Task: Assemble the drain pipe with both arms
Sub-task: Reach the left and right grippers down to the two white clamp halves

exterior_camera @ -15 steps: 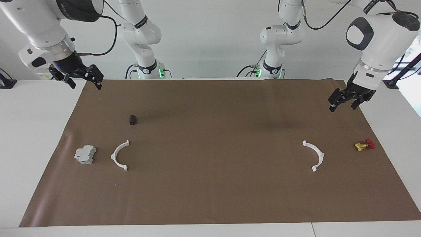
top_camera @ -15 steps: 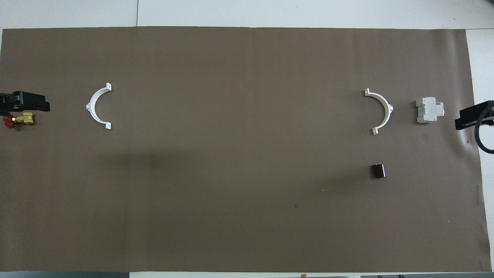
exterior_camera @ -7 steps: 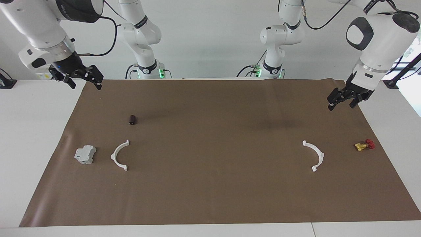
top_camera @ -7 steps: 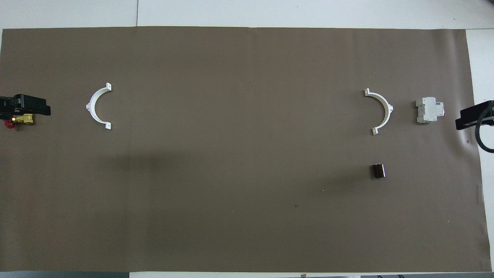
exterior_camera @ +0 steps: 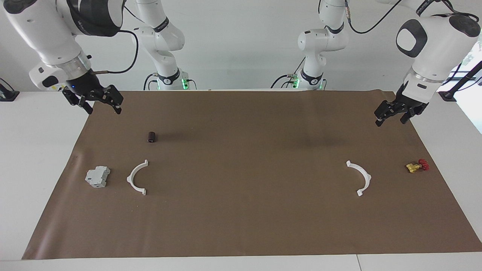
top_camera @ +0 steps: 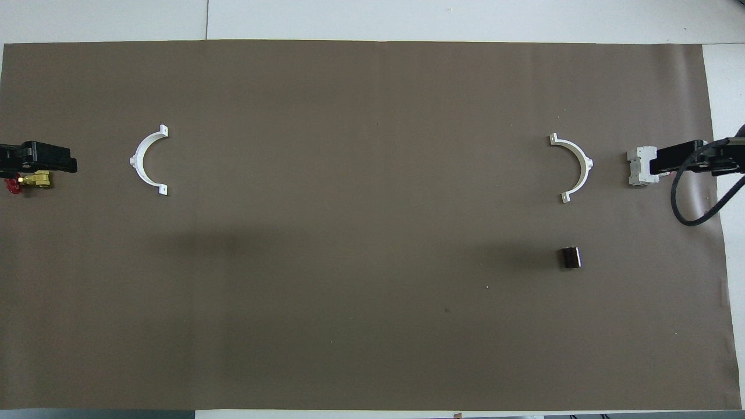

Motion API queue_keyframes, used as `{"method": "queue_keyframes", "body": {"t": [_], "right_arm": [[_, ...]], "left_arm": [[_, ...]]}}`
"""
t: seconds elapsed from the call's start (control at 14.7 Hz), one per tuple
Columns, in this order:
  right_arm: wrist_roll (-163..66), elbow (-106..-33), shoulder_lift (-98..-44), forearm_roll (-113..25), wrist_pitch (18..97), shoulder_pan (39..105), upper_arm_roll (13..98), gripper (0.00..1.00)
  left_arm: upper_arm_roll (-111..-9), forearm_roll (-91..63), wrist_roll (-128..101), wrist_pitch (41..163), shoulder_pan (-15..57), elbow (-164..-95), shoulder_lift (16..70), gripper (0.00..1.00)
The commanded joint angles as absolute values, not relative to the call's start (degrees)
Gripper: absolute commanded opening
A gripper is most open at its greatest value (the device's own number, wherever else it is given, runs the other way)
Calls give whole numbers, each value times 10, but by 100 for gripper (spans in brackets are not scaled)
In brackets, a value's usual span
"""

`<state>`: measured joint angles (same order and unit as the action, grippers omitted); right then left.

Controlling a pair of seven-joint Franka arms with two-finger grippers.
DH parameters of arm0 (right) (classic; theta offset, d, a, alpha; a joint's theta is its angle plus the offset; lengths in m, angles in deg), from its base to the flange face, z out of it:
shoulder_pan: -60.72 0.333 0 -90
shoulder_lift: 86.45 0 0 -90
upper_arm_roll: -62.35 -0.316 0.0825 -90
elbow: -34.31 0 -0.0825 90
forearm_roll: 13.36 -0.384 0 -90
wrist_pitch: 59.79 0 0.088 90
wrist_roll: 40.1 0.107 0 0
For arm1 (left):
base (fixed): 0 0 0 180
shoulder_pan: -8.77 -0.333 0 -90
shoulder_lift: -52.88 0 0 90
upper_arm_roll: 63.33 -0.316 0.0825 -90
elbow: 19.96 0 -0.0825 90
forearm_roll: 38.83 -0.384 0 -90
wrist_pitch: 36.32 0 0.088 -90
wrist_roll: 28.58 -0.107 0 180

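Observation:
The drain pipe lies in two separate white half rings on the brown mat (exterior_camera: 241, 218). One half (exterior_camera: 130, 177) (top_camera: 586, 164) lies toward the right arm's end, the other half (exterior_camera: 367, 175) (top_camera: 135, 160) toward the left arm's end. My right gripper (exterior_camera: 103, 110) (top_camera: 678, 157) hangs open in the air over the mat's edge at its own end, holding nothing. In the overhead view it overlaps the grey block. My left gripper (exterior_camera: 391, 121) (top_camera: 52, 158) hangs open and empty over the mat's other end, above the valve.
A grey boxy block (exterior_camera: 97, 177) (top_camera: 637, 169) sits beside the half ring at the right arm's end. A small dark cylinder (exterior_camera: 151, 136) (top_camera: 570, 257) lies nearer the robots than that half. A yellow-and-red valve (exterior_camera: 417, 166) (top_camera: 29, 181) lies at the left arm's end.
My right gripper has come down and inward over the mat, now overlapping the grey block in the overhead view. The left gripper has barely shifted. Both half rings lie unmoved.

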<state>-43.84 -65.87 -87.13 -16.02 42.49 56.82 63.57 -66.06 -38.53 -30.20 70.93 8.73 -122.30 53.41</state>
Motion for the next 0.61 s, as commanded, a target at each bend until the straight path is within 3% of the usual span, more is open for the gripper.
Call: {"method": "queue_keyframes", "body": {"t": [0.0, 0.54], "right_arm": [[-476, -677, -818, -172, 505, 573, 632, 100], [-553, -668, -659, -169, 662, 555, 633, 100]], "left_arm": [[-662, -383, -310, 753, 93, -1233, 506, 100], [-663, -384, -310, 885, 100, -1269, 423, 100]]}}
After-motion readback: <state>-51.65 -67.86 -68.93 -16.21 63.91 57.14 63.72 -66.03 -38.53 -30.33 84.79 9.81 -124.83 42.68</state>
